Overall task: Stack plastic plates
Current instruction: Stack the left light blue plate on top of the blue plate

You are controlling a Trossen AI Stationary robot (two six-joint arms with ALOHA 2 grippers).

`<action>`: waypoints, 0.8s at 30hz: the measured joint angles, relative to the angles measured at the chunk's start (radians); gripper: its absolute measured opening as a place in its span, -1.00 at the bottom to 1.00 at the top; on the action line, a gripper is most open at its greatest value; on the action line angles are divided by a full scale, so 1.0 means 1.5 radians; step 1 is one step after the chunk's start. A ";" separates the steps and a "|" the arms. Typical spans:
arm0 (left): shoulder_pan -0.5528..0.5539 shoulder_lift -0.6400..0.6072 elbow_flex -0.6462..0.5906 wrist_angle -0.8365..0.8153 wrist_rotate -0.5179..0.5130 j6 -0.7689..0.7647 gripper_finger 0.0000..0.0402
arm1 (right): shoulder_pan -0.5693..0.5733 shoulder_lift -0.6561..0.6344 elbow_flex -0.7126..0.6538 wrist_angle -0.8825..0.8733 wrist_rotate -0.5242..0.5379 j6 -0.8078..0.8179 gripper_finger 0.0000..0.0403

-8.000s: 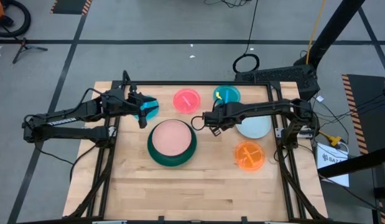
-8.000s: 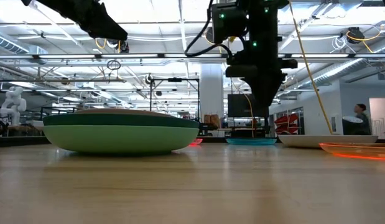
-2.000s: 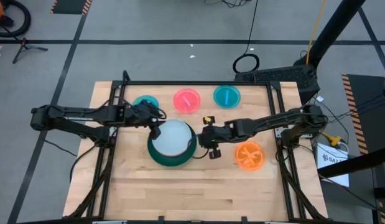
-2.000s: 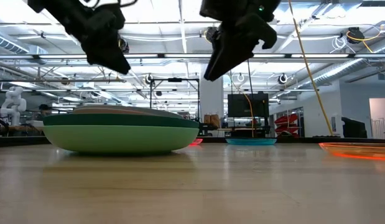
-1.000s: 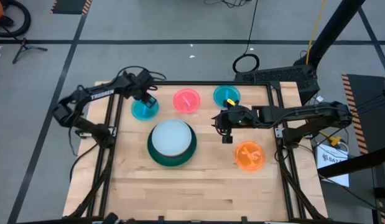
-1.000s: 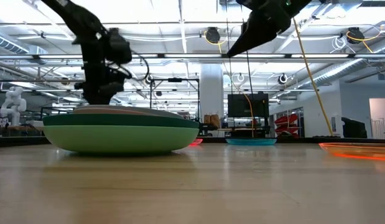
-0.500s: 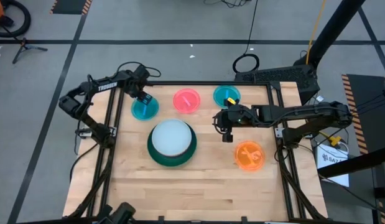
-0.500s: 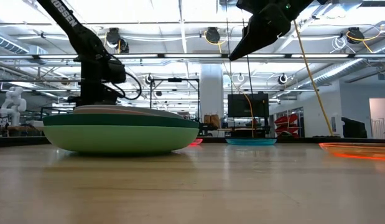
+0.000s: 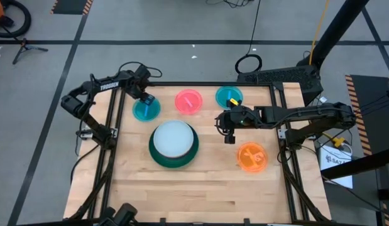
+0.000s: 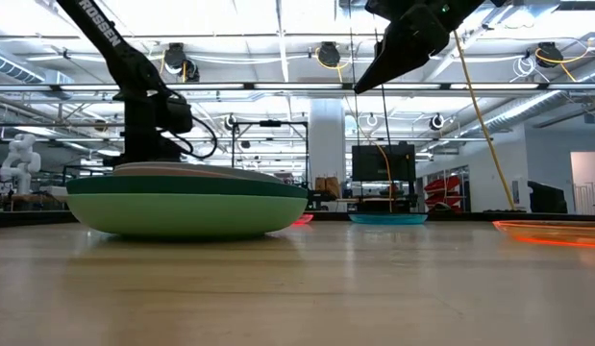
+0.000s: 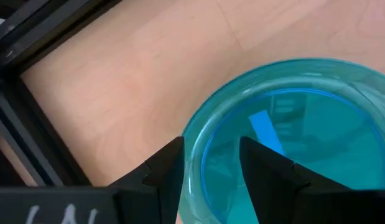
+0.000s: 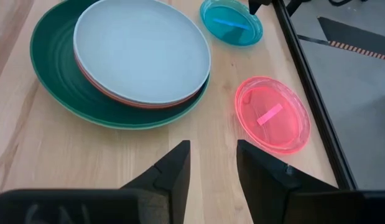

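left gripper (image 11: 208, 171) apparently straddling cyan plate (image 9: 146, 109) rim, clearly shifted since

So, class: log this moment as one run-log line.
left gripper: straddling cyan plate rim, open | right gripper: open, empty | stack: pale blue top

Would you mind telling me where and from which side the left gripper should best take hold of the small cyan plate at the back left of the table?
Grip the raised rim of the cyan plate. It lies flat on the table, so only the thin upturned edge offers purchase. Come from above with one finger inside the rim and one outside. The left gripper is open and straddles the rim this way. This seems the likeliest secure hold.
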 joint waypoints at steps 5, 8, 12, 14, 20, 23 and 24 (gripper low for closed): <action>-0.027 0.000 0.000 -0.002 0.002 -0.010 -0.20 | 0.000 0.000 0.000 0.000 0.000 -0.001 -0.39; -0.056 0.000 0.000 -0.003 0.007 -0.018 -0.20 | 0.000 0.000 0.000 0.000 0.000 -0.002 -0.39; -0.096 0.000 0.000 -0.004 0.013 -0.017 -0.20 | 0.000 0.000 0.000 0.000 0.000 -0.002 -0.39; -0.111 0.000 0.000 -0.007 0.013 -0.018 -0.20 | 0.000 0.000 0.000 -0.001 0.000 -0.002 -0.39; -0.141 0.003 0.000 -0.014 0.012 -0.018 -0.20 | 0.000 0.000 0.000 -0.001 0.000 -0.002 -0.39; -0.146 0.013 0.000 -0.014 0.012 -0.018 -0.20 | 0.000 0.000 0.000 -0.001 0.000 -0.002 -0.39; -0.146 0.018 0.000 -0.014 0.011 -0.017 -0.20 | 0.000 0.000 0.000 -0.001 0.000 -0.002 -0.39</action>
